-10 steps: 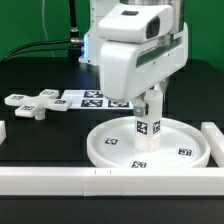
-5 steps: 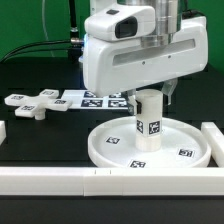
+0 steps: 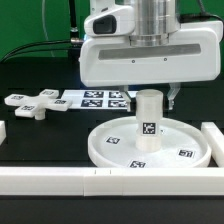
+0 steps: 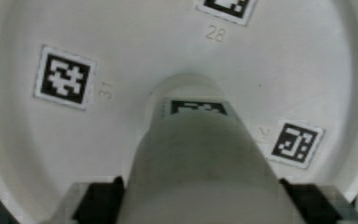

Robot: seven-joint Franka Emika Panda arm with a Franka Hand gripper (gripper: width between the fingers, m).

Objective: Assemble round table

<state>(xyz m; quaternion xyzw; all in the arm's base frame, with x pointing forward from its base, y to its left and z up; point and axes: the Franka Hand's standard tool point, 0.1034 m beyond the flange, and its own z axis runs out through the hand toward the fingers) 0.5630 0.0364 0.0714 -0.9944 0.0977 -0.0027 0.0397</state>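
The white round disc [image 3: 100,150] lies flat on the black table. The stubby cylinder post [image 3: 147,122] stands upright at its centre. My gripper [image 3: 148,96] comes straight down over the post's top, the wide hand turned broadside to the exterior view. In the wrist view the post [image 4: 202,150] fills the gap between my dark fingers [image 4: 101,202], which touch both its sides, with the tagged disc [image 4: 114,130] below. My gripper [image 4: 202,206] is shut on the post. The small cross-shaped piece [image 3: 35,105] lies loose at the exterior view's left.
The marker board [image 3: 92,99] lies behind the disc. A long white bar [image 3: 60,181] runs along the front edge and another white bar [image 3: 213,140] stands at the exterior view's right. A short white block [image 3: 3,131] sits at the left edge.
The hand has turned about its vertical axis over the post, from edge-on to broadside. The post and the disc stay in place.
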